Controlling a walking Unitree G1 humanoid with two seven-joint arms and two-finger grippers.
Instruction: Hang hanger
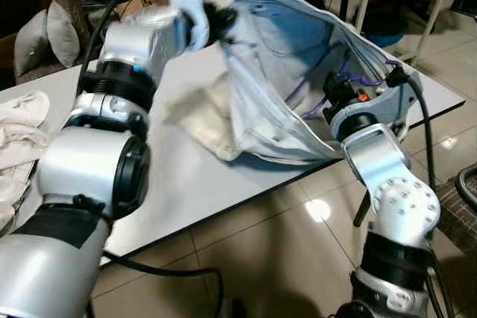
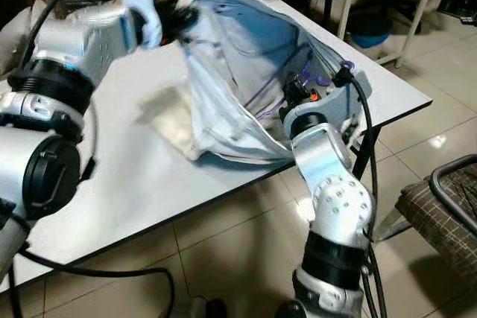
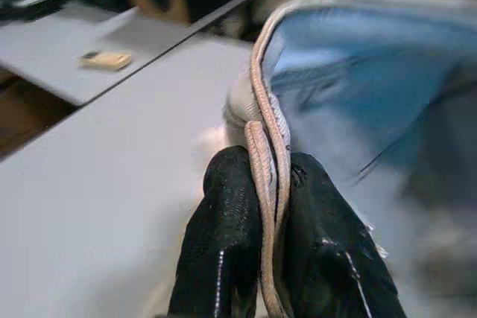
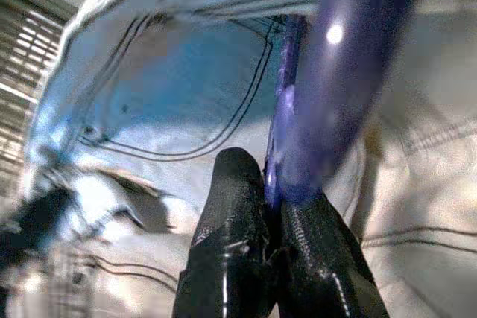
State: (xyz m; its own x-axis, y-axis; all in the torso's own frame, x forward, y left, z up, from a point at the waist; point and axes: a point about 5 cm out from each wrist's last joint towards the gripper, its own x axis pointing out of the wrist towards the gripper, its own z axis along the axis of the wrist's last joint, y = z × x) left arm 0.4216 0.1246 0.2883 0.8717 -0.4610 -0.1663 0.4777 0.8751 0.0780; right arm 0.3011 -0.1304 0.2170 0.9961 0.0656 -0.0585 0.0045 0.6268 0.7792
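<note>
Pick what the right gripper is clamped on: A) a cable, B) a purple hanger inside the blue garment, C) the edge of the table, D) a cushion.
B: the right wrist view shows the right gripper with its black fingers pinched on the purple hanger, with the blue garment draped around it.

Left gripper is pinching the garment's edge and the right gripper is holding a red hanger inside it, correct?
Not quite: the hanger is purple, not red, as the right wrist view shows. The rest stands: the left gripper pinches the garment by its edge and the right gripper holds the hanger inside it.
</note>
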